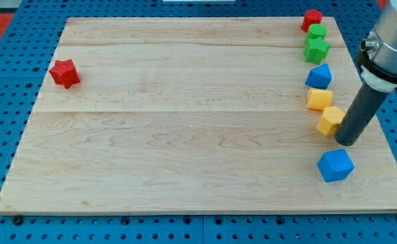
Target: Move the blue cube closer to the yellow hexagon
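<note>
The blue cube sits near the board's right edge toward the view's bottom, with open wood stretching to its left. My tip rests just above it, touching or just beside the yellow hexagon, whose right part the rod hides. There are no jaws, only the rod. Above run another yellow block, a blue block, two green blocks of unclear shape and a red block; a red star lies far left

Lab: blue pegboard, wooden board
</note>
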